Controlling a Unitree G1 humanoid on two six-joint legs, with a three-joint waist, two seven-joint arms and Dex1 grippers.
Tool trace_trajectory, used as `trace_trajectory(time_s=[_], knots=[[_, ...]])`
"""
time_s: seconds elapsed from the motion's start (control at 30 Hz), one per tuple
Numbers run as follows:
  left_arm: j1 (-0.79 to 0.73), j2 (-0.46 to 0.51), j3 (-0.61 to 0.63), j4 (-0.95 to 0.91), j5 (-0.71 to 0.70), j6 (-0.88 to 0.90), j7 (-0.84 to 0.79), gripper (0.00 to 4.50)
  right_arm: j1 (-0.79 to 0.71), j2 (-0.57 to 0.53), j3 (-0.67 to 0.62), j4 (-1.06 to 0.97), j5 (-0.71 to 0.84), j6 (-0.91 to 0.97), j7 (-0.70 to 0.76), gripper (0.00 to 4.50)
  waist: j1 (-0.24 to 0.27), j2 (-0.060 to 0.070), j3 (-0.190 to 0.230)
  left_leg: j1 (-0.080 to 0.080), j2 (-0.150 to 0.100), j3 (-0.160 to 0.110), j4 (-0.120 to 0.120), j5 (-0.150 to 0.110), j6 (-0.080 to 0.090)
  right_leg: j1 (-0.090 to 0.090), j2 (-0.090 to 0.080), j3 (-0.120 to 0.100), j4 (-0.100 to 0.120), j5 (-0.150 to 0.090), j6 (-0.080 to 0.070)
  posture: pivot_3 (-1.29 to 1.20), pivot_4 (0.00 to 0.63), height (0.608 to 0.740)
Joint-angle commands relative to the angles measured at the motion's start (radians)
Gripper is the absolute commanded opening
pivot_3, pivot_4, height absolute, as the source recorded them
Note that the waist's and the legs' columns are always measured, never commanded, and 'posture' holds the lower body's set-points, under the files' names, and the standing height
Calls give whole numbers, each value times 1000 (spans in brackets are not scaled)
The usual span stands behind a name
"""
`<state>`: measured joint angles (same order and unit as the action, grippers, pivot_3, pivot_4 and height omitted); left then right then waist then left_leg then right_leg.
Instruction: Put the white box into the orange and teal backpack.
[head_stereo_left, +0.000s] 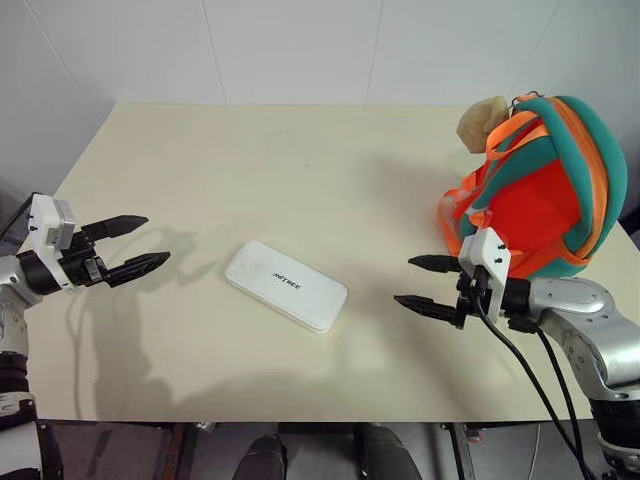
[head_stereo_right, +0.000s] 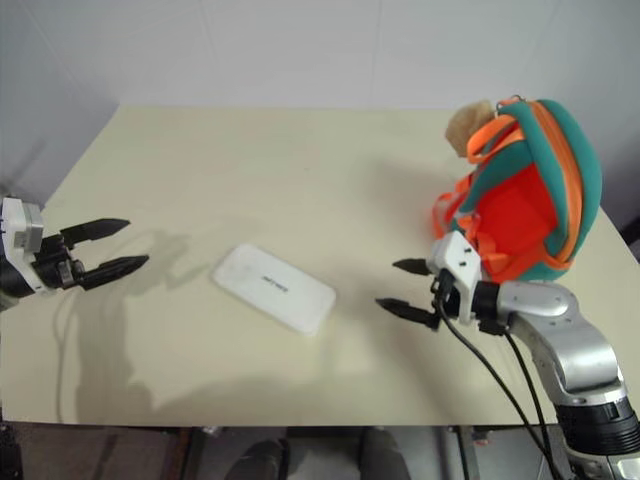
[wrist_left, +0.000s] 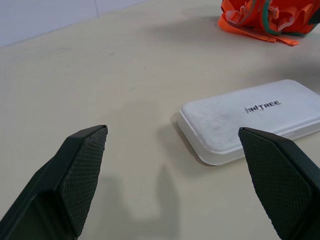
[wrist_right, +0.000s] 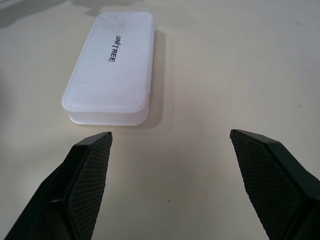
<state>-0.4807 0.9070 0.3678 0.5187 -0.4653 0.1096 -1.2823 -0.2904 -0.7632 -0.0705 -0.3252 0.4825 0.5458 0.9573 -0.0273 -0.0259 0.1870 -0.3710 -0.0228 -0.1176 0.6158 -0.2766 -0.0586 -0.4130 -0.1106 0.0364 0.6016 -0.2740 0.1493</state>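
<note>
The right gripper (head_stereo_left: 422, 284) is seen nearest, held above the near part of the cream table (head_stereo_left: 300, 160), its two black fingers spread wide with nothing between them. The left gripper (head_stereo_left: 135, 246) is held at the table's left side, likewise fully parted and empty, and is pointed inward. Between the two, apart from both, the white box (head_stereo_left: 286, 285) is laid flat on the tabletop at a slant, its dark lettering turned up. Farther back on the right, well apart from the box, the orange and teal backpack (head_stereo_left: 540, 190) is stood on the table, with a tan plush ball (head_stereo_left: 481, 122) seen at its far upper side
</note>
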Motion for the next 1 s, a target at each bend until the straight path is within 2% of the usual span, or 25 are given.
trace_trajectory(time_s=[0.03,0.23,0.53,0.67,0.8,1.0], knots=[[-45,30,2,15,8,-28,-13,4479,-29,3,-25,-37,19,-7,-14,4496,-1,0,0,0,0,0,0,0,0,0,0,0,0,0,0,0,150,740],[-59,6,-11,12,6,-28,-5,4479,-67,29,-5,-21,7,-19,-34,4496,0,0,0,1,0,0,1,0,0,0,0,0,-1,0,0,0,150,740],[-149,-2,-54,103,29,-44,-25,4479,-65,56,9,-70,-7,3,-118,4496,1,0,0,0,0,0,1,0,0,0,0,0,2,0,0,0,150,740],[-144,-8,-65,109,28,-51,-46,3598,-59,83,25,-95,-32,-3,-175,3597,0,0,0,0,0,0,1,0,0,0,0,0,2,0,0,0,150,740],[-178,-26,-88,164,62,-100,-42,2290,-66,103,50,-114,-46,13,-204,2165,0,0,0,0,0,0,2,0,0,0,1,0,3,0,0,0,150,740],[-208,-47,-127,194,79,-84,-58,379,-48,106,77,-148,-63,42,-237,142,1,0,0,0,0,0,2,0,0,0,1,0,3,0,0,0,150,740]])
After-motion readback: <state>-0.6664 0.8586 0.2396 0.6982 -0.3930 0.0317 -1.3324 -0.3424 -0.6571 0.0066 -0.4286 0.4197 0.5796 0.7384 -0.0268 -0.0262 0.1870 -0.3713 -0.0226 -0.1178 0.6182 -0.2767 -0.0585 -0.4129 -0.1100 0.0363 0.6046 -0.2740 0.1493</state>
